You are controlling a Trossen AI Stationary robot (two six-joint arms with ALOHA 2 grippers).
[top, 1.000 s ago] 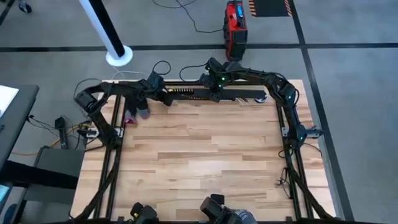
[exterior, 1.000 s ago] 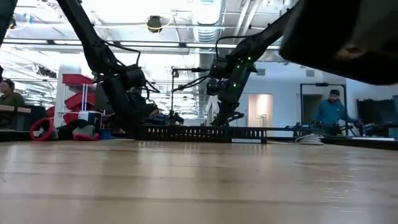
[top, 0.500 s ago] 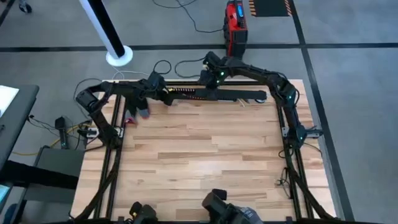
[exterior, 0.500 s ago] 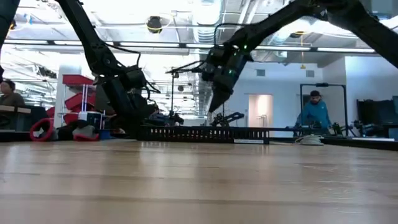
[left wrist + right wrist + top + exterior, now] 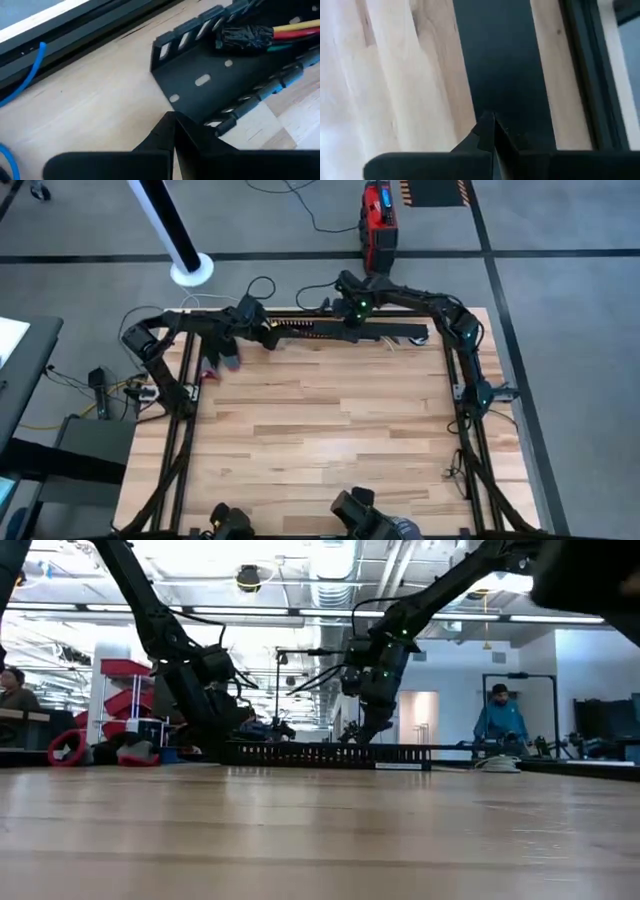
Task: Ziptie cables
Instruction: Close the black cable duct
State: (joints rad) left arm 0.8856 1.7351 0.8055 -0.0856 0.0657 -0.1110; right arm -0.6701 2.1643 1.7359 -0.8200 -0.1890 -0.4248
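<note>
Pale wood planks fill the bench (image 5: 320,430), and all the action sits along its far edge. Off the left side a grey cabinet (image 5: 85,445) stands on the floor, and a white pole base (image 5: 190,270) sits just beyond the far left corner. Left hand (image 5: 268,336) is down at the left end of the black slotted channel (image 5: 345,330), fingers pinched together with nothing between them, tips right at the channel's open end. Inside that channel lie the cables (image 5: 295,32), red and yellow strands running out of a wad of black tape (image 5: 245,36), with a loose blue wire (image 5: 22,85) off to the side on the bench frame. Moving right, the right hand (image 5: 362,736) hangs over the middle of the channel, fingers closed flat against each other, empty, a dark strip beneath them. Beyond the far edge, a red box (image 5: 378,225) rests on the floor, and a person in blue (image 5: 497,725) stands in the room behind.
</note>
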